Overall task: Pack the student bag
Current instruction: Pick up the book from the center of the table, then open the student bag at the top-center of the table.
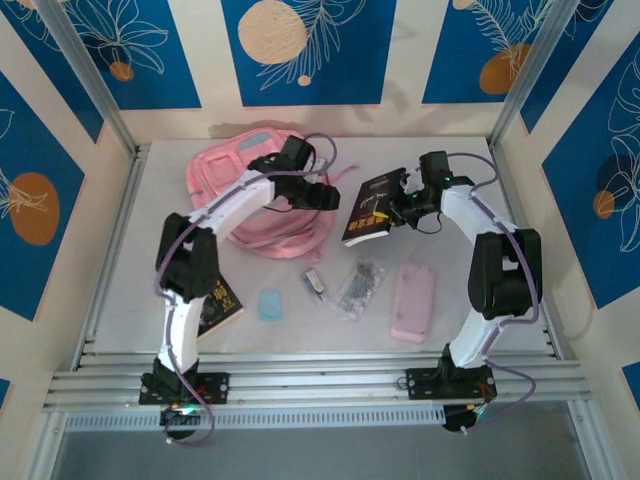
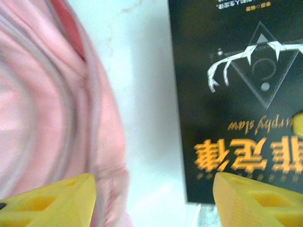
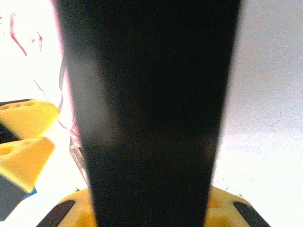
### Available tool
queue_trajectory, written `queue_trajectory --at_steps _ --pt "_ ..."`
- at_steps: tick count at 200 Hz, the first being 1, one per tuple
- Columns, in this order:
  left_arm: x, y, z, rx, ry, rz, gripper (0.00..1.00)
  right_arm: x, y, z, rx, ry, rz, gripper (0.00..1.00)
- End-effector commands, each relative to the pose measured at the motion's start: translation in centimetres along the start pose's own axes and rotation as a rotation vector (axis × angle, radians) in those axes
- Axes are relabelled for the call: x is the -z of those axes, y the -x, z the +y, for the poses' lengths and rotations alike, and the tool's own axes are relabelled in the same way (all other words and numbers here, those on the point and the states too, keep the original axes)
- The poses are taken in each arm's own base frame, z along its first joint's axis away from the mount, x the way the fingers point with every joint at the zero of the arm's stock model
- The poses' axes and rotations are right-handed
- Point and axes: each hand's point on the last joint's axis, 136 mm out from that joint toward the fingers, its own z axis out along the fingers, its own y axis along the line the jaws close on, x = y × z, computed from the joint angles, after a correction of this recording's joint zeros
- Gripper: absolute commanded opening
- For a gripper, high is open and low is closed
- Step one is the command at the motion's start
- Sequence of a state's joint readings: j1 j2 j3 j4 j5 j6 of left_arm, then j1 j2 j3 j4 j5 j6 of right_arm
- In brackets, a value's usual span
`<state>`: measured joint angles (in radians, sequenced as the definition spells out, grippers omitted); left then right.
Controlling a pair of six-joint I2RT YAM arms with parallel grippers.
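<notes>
You are looking down on a white bench [image 1: 290, 335] boxed in by cream walls hung with blue panels [image 1: 340, 60]. The panels are printed with orange discs and white leaf outlines. Aluminium posts [image 1: 85, 75] rise at the far corners, and ribbed aluminium rails [image 1: 320, 375] run along the near edge where both arms are bolted.

The student bag [image 1: 225, 165] lies on the far part of the bench, left of centre, soft and pink, with the left arm arched over it. Your left gripper [image 1: 325, 195] hangs at the bag's right edge. In the left wrist view its fingers stand wide apart [image 2: 154, 203] with nothing between them. The bag [image 2: 42, 118] is on the left there, a strip of bare bench is in the middle, and the black book [image 2: 236, 94] is on the right.

Your right gripper [image 1: 400, 205] is clamped on that black book [image 1: 368, 215] and holds it just right of the bag, yellow lettering facing up. From the right wrist, the book [image 3: 151, 94] stands as a dark slab between the yellow fingers [image 3: 227, 205].

Nearer to you, a second book [image 1: 222, 305] lies on the bench partly under the left arm. To its right come a small pale-blue flat thing [image 1: 270, 304], a small dark item [image 1: 314, 283] too small to identify, a clear packet of dark bits [image 1: 360, 285] and a pale-pink pencil case [image 1: 413, 300].
</notes>
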<state>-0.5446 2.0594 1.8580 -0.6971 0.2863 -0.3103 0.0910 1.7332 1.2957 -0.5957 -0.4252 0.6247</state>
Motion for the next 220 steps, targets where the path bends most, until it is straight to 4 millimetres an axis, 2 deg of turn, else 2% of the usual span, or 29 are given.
queue_trajectory --at_steps 1,20,38,83,105,118,139,164,178,194,203,220 --pt "2.4 -3.4 3.2 -0.145 0.169 0.100 0.67 2.4 -0.4 2.3 0.063 0.040 -0.013 0.00" --pt "2.7 -5.1 5.5 -0.193 0.277 0.139 0.67 2.8 -0.6 2.6 0.067 0.046 -0.016 0.00" --pt "2.5 -5.6 7.5 -0.234 0.368 0.132 0.67 3.2 -0.8 3.1 0.074 0.061 -0.018 0.00" --pt "0.9 -3.3 11.8 -0.362 0.585 0.069 0.67 3.8 -1.1 3.7 0.080 0.075 -0.022 0.00" --pt "-0.5 -2.1 14.0 -0.409 0.668 0.049 0.71 4.0 -1.4 3.7 0.083 0.074 -0.022 0.00" --pt "-1.8 -2.0 15.1 -0.418 0.667 0.067 0.73 4.2 -1.3 3.7 0.088 0.068 -0.028 0.00" --pt "-4.2 -3.8 16.9 -0.336 0.580 0.162 0.73 4.7 -1.1 3.6 0.092 0.053 -0.039 0.00" --pt "-6.1 -6.9 17.1 -0.268 0.474 0.285 0.70 5.1 -0.9 3.3 0.085 0.044 -0.056 0.00" --pt "-6.7 -8.1 16.8 -0.243 0.437 0.329 0.60 5.3 -0.8 3.1 0.078 0.047 -0.063 0.00" --pt "-6.9 -8.6 16.6 -0.219 0.416 0.339 0.25 5.4 -0.6 3.2 0.076 0.053 -0.070 0.00" --pt "-6.8 -8.5 16.3 -0.208 0.407 0.337 0.00 5.4 -0.5 3.2 0.076 0.056 -0.074 0.00" --pt "-5.7 -7.4 14.9 -0.183 0.364 0.303 0.00 5.8 -0.5 3.6 0.093 0.069 -0.081 0.00"
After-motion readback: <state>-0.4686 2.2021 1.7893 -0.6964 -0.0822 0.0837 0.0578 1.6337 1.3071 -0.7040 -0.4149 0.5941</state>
